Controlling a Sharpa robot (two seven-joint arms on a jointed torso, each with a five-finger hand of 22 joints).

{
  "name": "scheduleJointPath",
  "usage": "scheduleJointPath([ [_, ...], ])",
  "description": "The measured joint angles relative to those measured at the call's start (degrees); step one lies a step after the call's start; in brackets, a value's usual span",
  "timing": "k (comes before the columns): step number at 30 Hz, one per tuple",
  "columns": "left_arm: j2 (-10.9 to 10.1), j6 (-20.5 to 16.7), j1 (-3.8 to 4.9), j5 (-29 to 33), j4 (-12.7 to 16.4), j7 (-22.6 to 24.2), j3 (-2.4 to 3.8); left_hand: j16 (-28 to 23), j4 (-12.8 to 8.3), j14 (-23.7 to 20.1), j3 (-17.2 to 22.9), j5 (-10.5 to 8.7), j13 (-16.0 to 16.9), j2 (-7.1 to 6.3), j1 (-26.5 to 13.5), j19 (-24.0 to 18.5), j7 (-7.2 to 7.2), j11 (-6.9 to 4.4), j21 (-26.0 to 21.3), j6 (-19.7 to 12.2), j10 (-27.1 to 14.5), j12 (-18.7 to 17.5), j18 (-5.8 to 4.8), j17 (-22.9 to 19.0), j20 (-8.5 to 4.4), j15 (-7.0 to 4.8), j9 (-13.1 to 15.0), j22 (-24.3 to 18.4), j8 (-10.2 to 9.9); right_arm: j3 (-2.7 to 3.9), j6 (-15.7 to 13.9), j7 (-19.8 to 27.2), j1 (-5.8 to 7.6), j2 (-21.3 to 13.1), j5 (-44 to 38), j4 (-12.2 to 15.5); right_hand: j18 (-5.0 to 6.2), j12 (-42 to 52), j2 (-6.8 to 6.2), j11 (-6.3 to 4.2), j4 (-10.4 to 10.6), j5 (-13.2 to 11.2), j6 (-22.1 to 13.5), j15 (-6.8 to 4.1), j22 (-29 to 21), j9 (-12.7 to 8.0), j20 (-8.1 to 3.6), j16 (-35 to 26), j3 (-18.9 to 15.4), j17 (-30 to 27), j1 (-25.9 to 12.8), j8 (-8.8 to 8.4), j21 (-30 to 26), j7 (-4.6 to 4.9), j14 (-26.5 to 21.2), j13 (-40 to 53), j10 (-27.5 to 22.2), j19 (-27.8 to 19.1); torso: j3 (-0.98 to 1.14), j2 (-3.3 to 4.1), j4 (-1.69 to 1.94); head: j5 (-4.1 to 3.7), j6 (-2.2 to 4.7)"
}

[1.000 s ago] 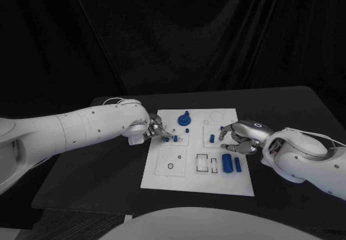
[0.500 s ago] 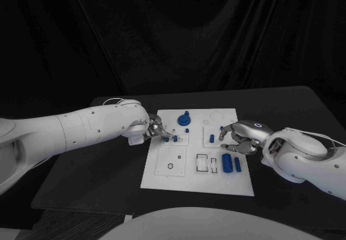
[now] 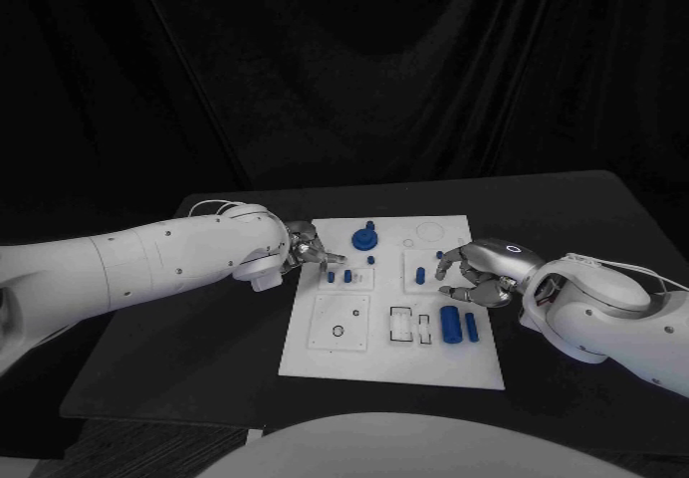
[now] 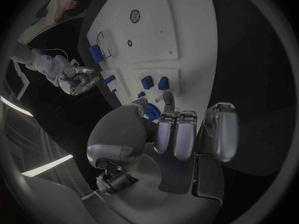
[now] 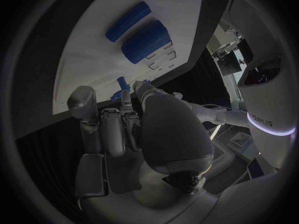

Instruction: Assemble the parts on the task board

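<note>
Head view: both hands, left (image 3: 306, 256) & right (image 3: 475, 272), empty, fingers apart, over board (image 3: 390, 366) side edges.

Black table (image 3: 187, 339), matte surface. White task board (image 3: 359, 354) lies flat at the table's centre, long side running from near edge toward far edge, margins bare on both sides.

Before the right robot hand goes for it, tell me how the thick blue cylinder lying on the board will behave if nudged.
The thick blue cylinder lies on its side on the task board, so a sideways nudge would probably roll it. It looks smooth and rigid, likely plastic, so possibly slippery. A thinner blue rod lies beside it and might stop a roll that way.
</note>
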Motion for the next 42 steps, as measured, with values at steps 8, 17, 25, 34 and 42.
scheduleJointPath([
  [8, -3.6, -10.4, 2.18, -4.3, 3.5, 6.2, -0.03, 0.0, 0.0, 0.0, -5.5, 2.63, 0.0, -0.01, 0.0, 0.0, -0.03, -0.37, 0.4, -0.6, -0.4, 0.0, 0.0, 0.0, -0.01, -0.01, 0.0, 0.0, 3.4, 0.0, 0.0, 0.0, -0.01, -0.3, 0.0, 0.0, 0.0, 0.0, 0.0, 0.0, 0.0, 0.0, 0.4, 0.0, 0.0, 0.0, 0.0, 0.0, 0.0, 0.0, 0.0, 0.0, 0.0, 0.39, 0.0, 0.0, 0.0, 0.0, -0.04, 0.01, 0.03, -0.12, 0.0],
  [17, -4.5, -18.7, 3.99, -8.9, 4.0, 20.4, 0.03, -1.0, -6.4, -0.3, -0.1, 10.66, -8.5, -0.53, 25.5, -7.8, 3.89, 2.68, -8.1, -16.0, -31.1, -26.9, 0.04, 0.0, 1.94, 2.38, -3.7, 0.0, -0.4, 0.0, -0.8, 0.4, -0.01, -0.7, 0.0, 0.3, 0.0, 0.0, 0.0, 0.0, -0.6, 0.0, 0.4, 0.0, 0.0, 0.0, 0.0, 0.0, 0.6, 0.0, 0.0, 0.0, 0.0, 0.39, 0.0, 0.0, 0.0, 0.0, 0.01, -0.09, -0.02, -0.11, 0.0],
  [25, -1.5, -20.6, 2.82, -22.7, 0.2, 31.1, 0.02, -7.5, -5.7, -5.0, 9.7, 4.29, -41.0, -9.82, 32.8, -3.0, -4.6, 2.17, -2.2, -11.6, -42.8, -64.2, 0.02, -0.1, 1.8, 1.33, -25.5, 0.0, -9.7, 0.0, -2.5, 1.8, -0.07, -1.1, 0.0, 1.0, 0.0, -1.0, 0.0, -0.3, -0.6, 0.0, 1.0, 0.0, 0.0, 0.0, -0.02, 0.0, 0.6, 0.0, 0.4, 0.66, 0.0, 0.14, 0.0, 0.0, -3.2, 0.0, 0.04, -0.03, -0.03, -0.09, 0.0],
  [34, 3.9, -19.4, 0.62, -38.9, -3.9, 34.1, 0.0, -10.8, -6.7, -4.6, 8.7, 5.28, -52.2, -11.1, 32.7, -0.9, -5.76, 1.51, -1.1, -6.9, -40.9, -71.5, 0.01, -5.2, 0.46, 0.31, -44.0, 0.0, -15.7, 0.0, -4.3, 3.3, -0.35, -1.4, 0.1, 1.7, 0.0, -1.4, 0.23, -0.31, -0.6, 0.0, 1.0, -0.01, 0.0, 0.0, -0.3, 0.0, 0.6, 0.0, 0.6, 0.66, 0.0, 0.18, 0.0, 0.0, -3.2, 0.3, -0.05, 0.1, 0.07, 0.29, 0.0],
  [42, 7.0, -18.7, -0.62, -46.1, -6.6, 34.1, -0.01, -10.8, -6.8, -4.6, 8.7, 5.28, -53.3, -11.1, 32.7, -0.5, -5.05, 1.57, -1.1, -5.6, -39.4, -71.5, 0.01, -5.5, 0.11, 0.31, -46.3, 0.0, -15.7, 0.0, -5.3, 4.0, -0.43, -1.7, 0.4, 2.1, 0.0, -1.4, 0.23, -0.31, -0.6, 0.0, 1.0, -0.01, 0.0, 0.0, -0.3, 0.0, 0.6, 0.0, 0.6, 0.66, 0.0, 0.18, 0.0, 0.0, -3.2, 0.3, -0.23, 0.2, 0.1, 0.07, 0.0],
])
